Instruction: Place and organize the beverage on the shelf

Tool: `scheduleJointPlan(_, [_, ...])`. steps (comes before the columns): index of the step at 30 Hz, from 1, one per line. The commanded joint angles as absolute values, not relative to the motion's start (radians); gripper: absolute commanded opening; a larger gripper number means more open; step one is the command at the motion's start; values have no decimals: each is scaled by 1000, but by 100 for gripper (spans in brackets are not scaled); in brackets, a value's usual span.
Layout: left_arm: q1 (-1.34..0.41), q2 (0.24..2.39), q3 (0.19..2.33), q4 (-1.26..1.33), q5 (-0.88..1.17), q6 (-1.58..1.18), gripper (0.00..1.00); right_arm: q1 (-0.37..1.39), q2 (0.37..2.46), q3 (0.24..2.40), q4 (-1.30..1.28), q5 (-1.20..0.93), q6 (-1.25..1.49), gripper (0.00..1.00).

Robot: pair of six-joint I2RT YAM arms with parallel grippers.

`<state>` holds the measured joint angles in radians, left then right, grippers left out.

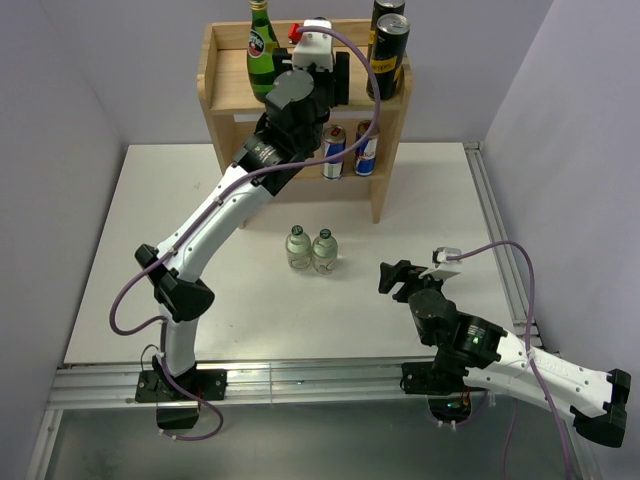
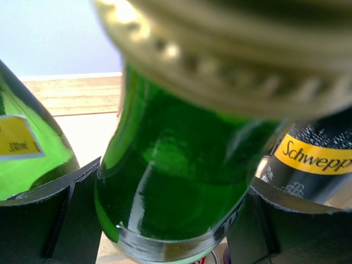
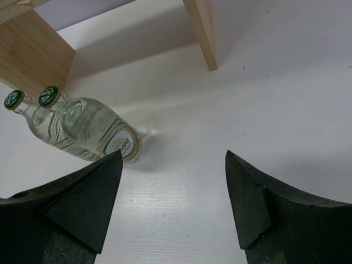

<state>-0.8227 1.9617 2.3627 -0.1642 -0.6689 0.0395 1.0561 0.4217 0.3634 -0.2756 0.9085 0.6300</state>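
The light-wood shelf stands at the back of the table. My left gripper reaches over its top tier, shut on a green glass bottle with a gold cap; the arm hides that bottle in the top view. Another green bottle stands to its left. Two black Schweppes cans stand to its right. Two blue-and-silver cans sit on the lower tier. Two clear bottles stand on the table. My right gripper hangs open and holds nothing, just right of them.
The shelf's front right leg stands on the white table beyond the right gripper. Purple walls close in the back and sides. A metal rail runs along the table's right edge.
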Motion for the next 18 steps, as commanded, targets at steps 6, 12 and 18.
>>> scheduleJointPlan(6, [-781, 1945, 2456, -35, -620, 23, 0, 1060, 410, 354, -239, 946, 629, 82])
scheduleJointPlan(12, [-759, 1950, 2430, -48, -615, 9, 1, 1060, 410, 353, -241, 948, 630, 82])
scheduleJointPlan(18, [-744, 1953, 2405, -64, -612, -46, 6, 1060, 411, 353, -241, 950, 630, 82])
